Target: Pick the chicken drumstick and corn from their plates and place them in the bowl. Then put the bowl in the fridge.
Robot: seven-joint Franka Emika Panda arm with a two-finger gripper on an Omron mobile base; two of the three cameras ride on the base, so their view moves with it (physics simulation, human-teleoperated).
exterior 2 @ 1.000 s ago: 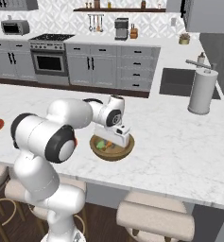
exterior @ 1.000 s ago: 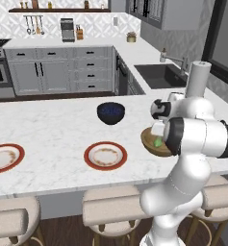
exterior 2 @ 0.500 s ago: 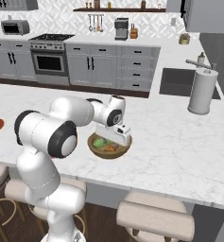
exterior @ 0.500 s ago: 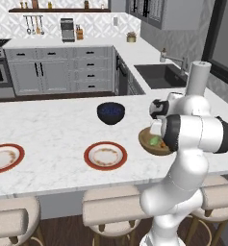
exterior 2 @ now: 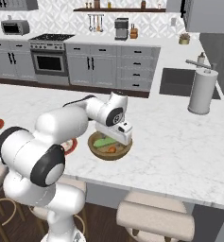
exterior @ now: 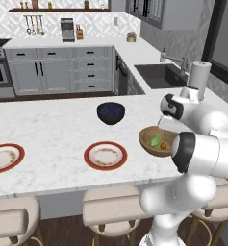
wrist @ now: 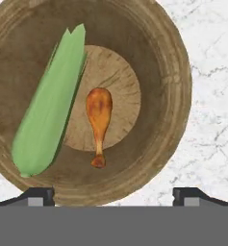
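Both foods sit in your bowl (wrist: 168,62)
Your gripper (wrist: 113,194) hangs over it, jaws spread wide and empty; corn (wrist: 48,103) lies beside the chicken drumstick (wrist: 99,120)

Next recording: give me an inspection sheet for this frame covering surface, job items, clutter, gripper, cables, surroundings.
Surface: white marble counter, no spills seen.
Job's things: corn and chicken drumstick lie side by side, apart, in the wooden bowl, which stands on the counter. Two plates hold no food. Fridge: nothing seen.
Clutter: dark blue bowl behind the nearer plate; paper towel roll near the sink.
Gripper: gripper open above the bowl, fingertips wide apart, holding nothing.
Cables: nothing seen.
Surroundings: sink, grey cabinets, oven, stools at the near counter edge.
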